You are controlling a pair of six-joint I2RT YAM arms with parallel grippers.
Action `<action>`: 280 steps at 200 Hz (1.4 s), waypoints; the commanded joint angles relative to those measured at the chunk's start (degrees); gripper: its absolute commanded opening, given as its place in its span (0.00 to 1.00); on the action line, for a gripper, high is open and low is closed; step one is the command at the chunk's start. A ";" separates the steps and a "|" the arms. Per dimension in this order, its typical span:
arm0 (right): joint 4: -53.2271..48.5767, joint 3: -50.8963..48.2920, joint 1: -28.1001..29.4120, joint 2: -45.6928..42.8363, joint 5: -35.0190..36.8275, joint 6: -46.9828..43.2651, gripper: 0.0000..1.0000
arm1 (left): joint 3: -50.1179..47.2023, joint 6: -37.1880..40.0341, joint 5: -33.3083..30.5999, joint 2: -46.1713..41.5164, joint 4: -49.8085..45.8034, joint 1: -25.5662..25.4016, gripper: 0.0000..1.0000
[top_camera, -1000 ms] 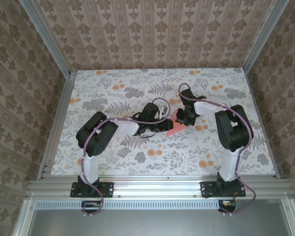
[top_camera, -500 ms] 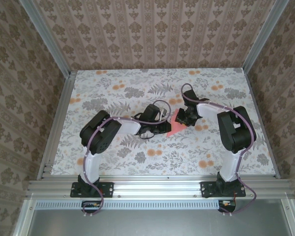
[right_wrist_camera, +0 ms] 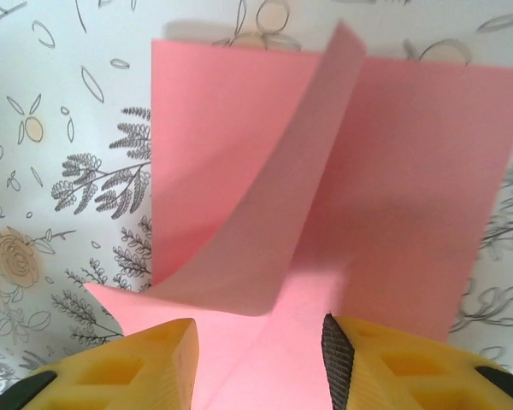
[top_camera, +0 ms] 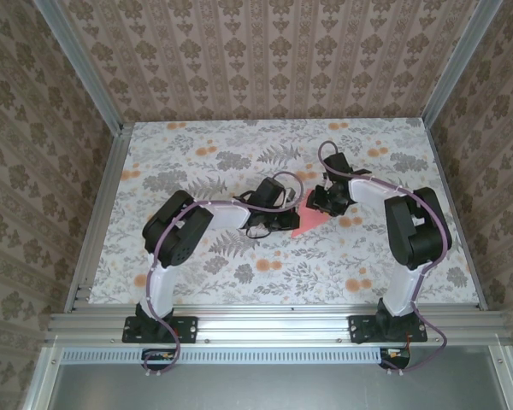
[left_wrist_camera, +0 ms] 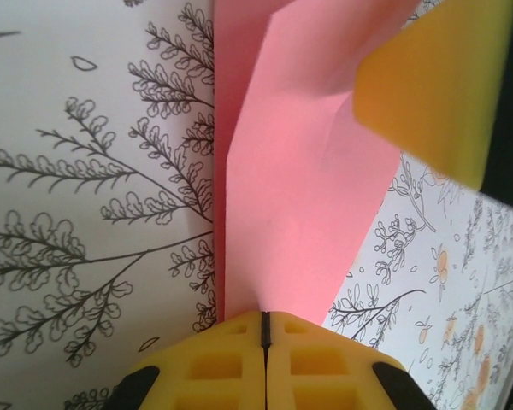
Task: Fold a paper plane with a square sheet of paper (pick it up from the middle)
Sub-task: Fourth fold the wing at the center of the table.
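Left hand (left_wrist_camera: 264, 329): fingers pressed together, pinching one edge of the square sheet of paper (left_wrist_camera: 299, 196).
Sheet: pink and partly folded, lying mid-bench (top_camera: 197, 154) between the two hands. One flap (right_wrist_camera: 299, 171) stands up along a crease.
Right hand (right_wrist_camera: 258, 342): fingers spread apart over the sheet's opposite edge, apparently gripping nothing.
Step in hand: probably setting a fold.
Doing it well: hold the left pinch firm as an anchor. Take the flap low, near its crease, and lay it edge to edge. Then press along the crease without dragging the sheet.
Containers: none on the bench; the sheet rests straight on the flowered surface.
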 commanded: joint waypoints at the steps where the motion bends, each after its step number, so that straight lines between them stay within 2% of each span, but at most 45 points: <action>1: -3.79 3.09 -0.64 0.17 3.13 -4.03 0.45 | 1.21 3.67 -1.96 2.08 -7.67 -0.87 0.06; 45: -6.48 7.98 -1.04 5.12 1.30 -6.58 0.46 | 2.34 4.40 -1.52 2.75 -8.77 -1.17 0.06; 129: -10.09 9.31 -2.23 7.78 8.45 -5.18 0.35 | 2.18 4.14 -1.61 2.79 -9.01 -1.32 0.06; 213: -11.10 10.12 -2.52 9.23 9.40 -4.62 0.24 | 2.00 3.97 -1.68 2.35 -8.86 -1.34 0.07; 254: -12.06 10.97 -2.45 9.69 9.30 -4.88 0.20 | 2.70 3.55 -0.96 0.55 -7.73 -1.11 0.11; 280: -12.30 11.17 -2.47 9.86 9.22 -4.89 0.20 | 2.28 0.56 0.89 -1.49 -1.54 -0.22 0.17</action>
